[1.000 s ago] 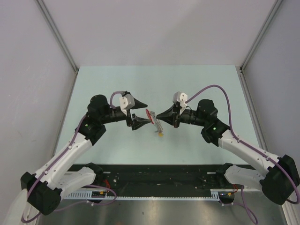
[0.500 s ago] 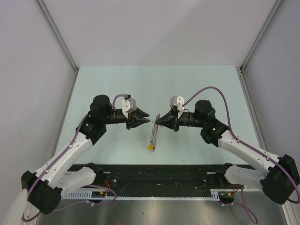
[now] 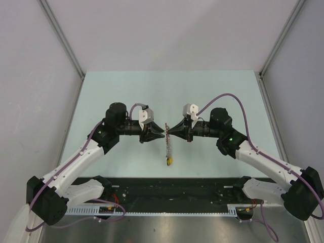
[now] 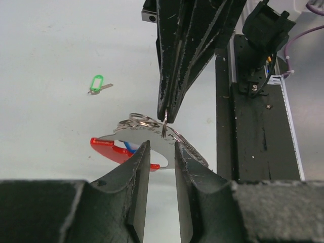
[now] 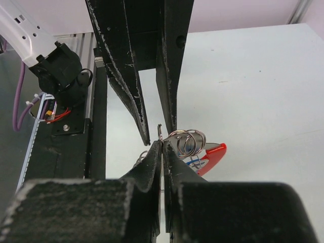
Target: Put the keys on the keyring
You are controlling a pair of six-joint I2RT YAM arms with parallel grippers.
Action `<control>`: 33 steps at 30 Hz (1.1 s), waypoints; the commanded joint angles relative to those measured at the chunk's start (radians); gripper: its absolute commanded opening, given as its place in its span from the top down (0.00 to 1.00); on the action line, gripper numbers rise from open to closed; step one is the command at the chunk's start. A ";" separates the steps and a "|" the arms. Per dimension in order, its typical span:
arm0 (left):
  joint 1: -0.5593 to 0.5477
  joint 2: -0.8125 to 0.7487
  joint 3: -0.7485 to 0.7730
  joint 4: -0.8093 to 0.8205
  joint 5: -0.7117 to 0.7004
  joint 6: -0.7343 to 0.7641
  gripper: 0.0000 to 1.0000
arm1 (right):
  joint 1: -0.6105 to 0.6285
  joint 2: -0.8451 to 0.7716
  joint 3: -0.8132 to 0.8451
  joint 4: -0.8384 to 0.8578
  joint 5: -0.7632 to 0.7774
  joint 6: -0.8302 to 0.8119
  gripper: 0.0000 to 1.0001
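Note:
The keyring (image 3: 168, 148) hangs straight down between the two arms, its yellow and black tag at the bottom. My right gripper (image 3: 170, 130) is shut on a thin wire ring at its top (image 5: 160, 132). The silver plate (image 4: 152, 143), red segment (image 4: 109, 149) and a bit of blue (image 4: 129, 147) show just beyond my left gripper (image 4: 159, 148). Its jaws stand a narrow gap apart, with table showing between them. The green key (image 4: 97, 84) lies alone on the table to the left.
The black rail (image 4: 253, 126) with cables runs along the table's near edge, close behind the right arm. Grey walls (image 3: 40, 76) enclose the pale green table (image 3: 121, 91) on three sides.
My left gripper has moved down a little beside the right gripper's tips, and its jaws have narrowed. The keyring has swung from lying slanted to hanging straight down.

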 commanded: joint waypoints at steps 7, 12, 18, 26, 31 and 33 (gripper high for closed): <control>-0.009 0.001 0.040 -0.002 0.129 -0.002 0.70 | 0.012 -0.006 0.058 0.019 0.006 -0.033 1.00; -0.009 0.001 0.040 0.003 0.136 -0.007 0.71 | 0.018 -0.003 0.062 0.009 0.004 -0.042 1.00; -0.011 0.001 0.041 0.001 0.134 -0.009 0.73 | 0.026 0.004 0.067 -0.013 0.007 -0.061 1.00; -0.011 0.001 0.046 -0.013 0.123 0.004 0.75 | 0.037 0.012 0.088 -0.051 0.012 -0.090 1.00; -0.012 -0.001 0.051 -0.036 0.111 0.022 0.83 | 0.041 0.020 0.096 -0.071 0.021 -0.104 1.00; -0.014 -0.001 0.051 -0.043 0.099 0.030 0.87 | 0.043 0.018 0.099 -0.077 0.021 -0.108 1.00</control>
